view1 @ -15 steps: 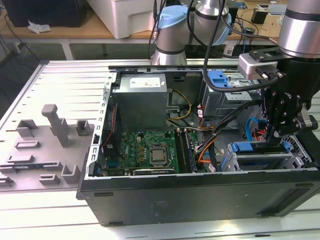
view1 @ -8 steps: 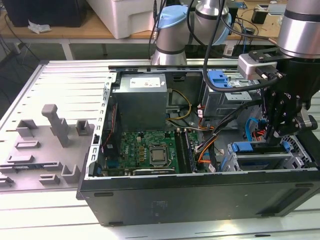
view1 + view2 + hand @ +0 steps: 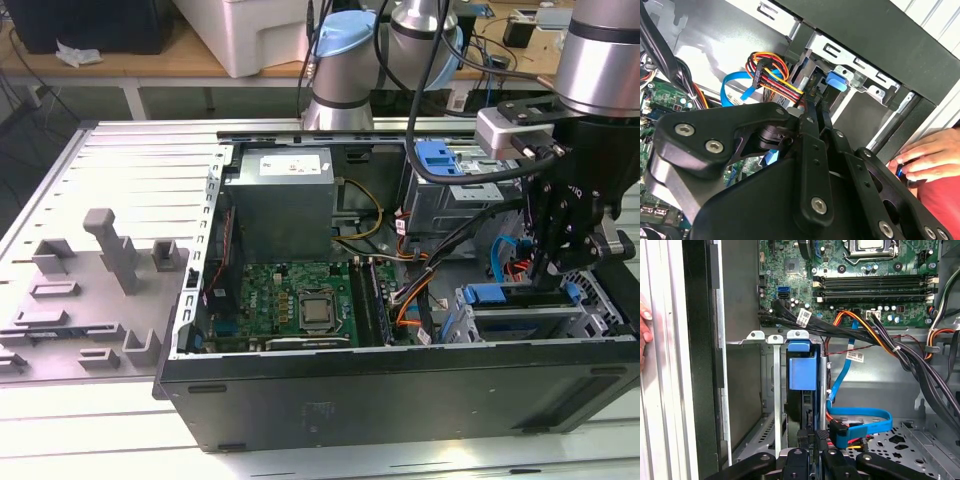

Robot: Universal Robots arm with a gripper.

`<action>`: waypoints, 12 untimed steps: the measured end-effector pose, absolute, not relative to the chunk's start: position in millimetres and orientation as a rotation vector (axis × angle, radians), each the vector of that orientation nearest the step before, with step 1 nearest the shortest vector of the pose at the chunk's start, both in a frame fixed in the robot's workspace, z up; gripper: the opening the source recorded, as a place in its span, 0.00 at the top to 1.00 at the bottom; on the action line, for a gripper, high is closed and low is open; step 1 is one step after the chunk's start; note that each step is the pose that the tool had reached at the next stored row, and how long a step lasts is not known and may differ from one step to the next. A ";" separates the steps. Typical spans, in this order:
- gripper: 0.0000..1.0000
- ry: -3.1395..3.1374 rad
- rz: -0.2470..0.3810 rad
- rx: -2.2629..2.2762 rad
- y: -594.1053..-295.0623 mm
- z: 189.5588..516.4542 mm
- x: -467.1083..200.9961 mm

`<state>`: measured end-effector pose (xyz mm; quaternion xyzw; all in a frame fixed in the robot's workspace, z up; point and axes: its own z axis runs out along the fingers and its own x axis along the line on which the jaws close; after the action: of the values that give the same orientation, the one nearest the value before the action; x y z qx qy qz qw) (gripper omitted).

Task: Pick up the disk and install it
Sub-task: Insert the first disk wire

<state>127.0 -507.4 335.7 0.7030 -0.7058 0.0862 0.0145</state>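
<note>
The disk (image 3: 497, 294) sits edge-on in the drive cage at the case's front corner, on the exterior view's right; its blue frame (image 3: 802, 371) shows between the cage's metal rails. In the second wrist view the disk's blue tab (image 3: 836, 80) lies just beyond my fingertips. My gripper (image 3: 545, 270) reaches down into the cage right over the disk. Its fingers (image 3: 805, 440) stand close together, with their tips at the disk's near end. I cannot tell whether they pinch any part of it. My gripper (image 3: 815, 107) lines up with the bay.
The open case (image 3: 400, 390) holds a grey power supply box (image 3: 278, 200), a green motherboard (image 3: 290, 300) and a blue latch (image 3: 437, 160). Blue and orange cables (image 3: 860, 420) loop beside the bay. A person's hand (image 3: 925, 160) is beside the case. Grey fixtures (image 3: 110, 250) stand on the left.
</note>
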 end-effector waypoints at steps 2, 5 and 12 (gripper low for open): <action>0.83 -2.197 0.269 2.188 -507.4 336.7 127.0; 0.83 -2.194 0.274 2.186 -507.3 339.0 127.0; 0.83 -2.193 0.275 2.185 -507.4 339.1 126.6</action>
<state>126.6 -507.4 339.1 0.7029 -0.7055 0.0884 0.0166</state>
